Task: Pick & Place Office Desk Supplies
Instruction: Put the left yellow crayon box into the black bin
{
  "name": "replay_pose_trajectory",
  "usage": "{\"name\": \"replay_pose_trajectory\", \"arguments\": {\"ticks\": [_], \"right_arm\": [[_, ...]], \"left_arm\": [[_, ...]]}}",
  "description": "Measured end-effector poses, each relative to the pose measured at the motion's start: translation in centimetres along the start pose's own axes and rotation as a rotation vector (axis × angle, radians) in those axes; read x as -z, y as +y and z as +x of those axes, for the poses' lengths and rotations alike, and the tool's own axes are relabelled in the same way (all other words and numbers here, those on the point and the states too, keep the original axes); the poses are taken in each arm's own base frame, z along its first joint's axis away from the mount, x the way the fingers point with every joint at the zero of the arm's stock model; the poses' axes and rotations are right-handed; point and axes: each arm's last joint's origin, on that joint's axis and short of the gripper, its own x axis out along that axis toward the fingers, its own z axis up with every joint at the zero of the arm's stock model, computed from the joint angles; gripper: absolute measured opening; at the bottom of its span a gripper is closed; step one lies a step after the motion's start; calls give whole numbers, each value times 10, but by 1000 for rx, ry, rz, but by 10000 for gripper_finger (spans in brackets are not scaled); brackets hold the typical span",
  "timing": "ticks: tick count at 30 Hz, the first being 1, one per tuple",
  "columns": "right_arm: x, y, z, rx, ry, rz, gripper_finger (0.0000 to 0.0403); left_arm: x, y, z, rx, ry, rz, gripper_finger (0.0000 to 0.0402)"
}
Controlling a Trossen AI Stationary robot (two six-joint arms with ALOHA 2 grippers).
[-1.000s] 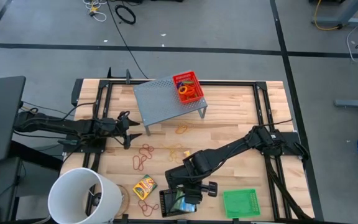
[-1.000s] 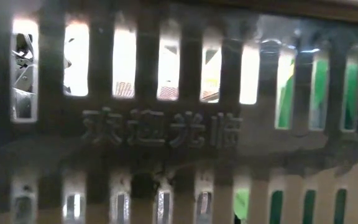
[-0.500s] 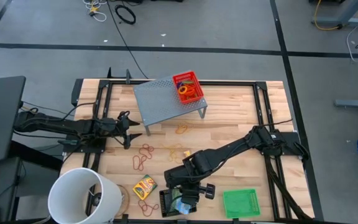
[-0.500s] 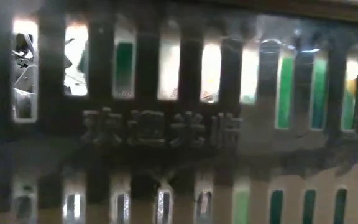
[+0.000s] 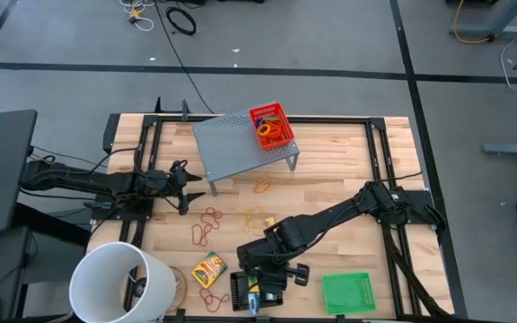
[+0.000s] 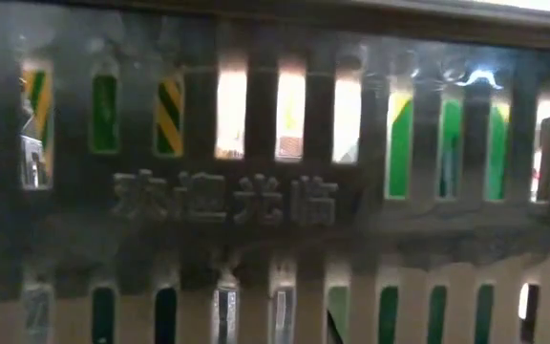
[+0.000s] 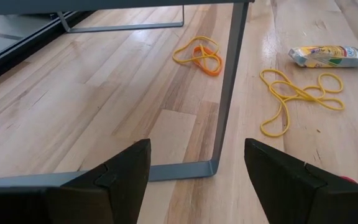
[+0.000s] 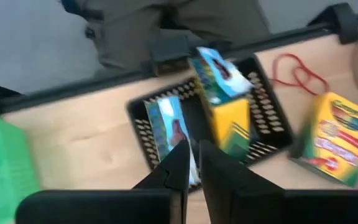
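My right gripper hovers over the black mesh tray at the table's near edge, its fingers a narrow gap apart with nothing between them. In the tray a yellow-green crayon box with a teal end stands tilted, and a teal packet lies flat beside it. In the high view the gripper covers part of the tray. A second crayon box lies on the table. My left gripper waits open at the left, its fingers apart.
A grey riser at the far side carries a red tray of rings. Rubber bands lie mid-table, red ones by the black tray. The green tray sits to the right, a white bucket near left.
My right gripper has stayed over the black tray. The teal-and-yellow box that showed just under it has dropped into the tray and now stands tilted. In the low view its yellow-green stripes now show through the tray's left slots.
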Motion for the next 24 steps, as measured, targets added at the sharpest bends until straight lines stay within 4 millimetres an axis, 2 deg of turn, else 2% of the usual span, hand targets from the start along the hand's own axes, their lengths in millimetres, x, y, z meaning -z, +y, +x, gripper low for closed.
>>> {"name": "replay_pose_trajectory", "arguments": {"ticks": [4,9,15,19,24], "right_arm": [[-5,-5,0,130,43,-1,45],[-12,-17,-3,287,-30,177,45],[-2,-35,-12,419,-47,365,51],[12,-41,-17,412,-34,494,92],[26,-36,-17,394,91,596,182]], "left_arm": [[0,0,0,0,0,0,262],[0,0,0,1,0,-12,262],[-2,-1,0,41,-16,-44,262],[-2,-1,0,43,-20,-44,262],[-2,-2,0,59,-18,-39,262]]}}
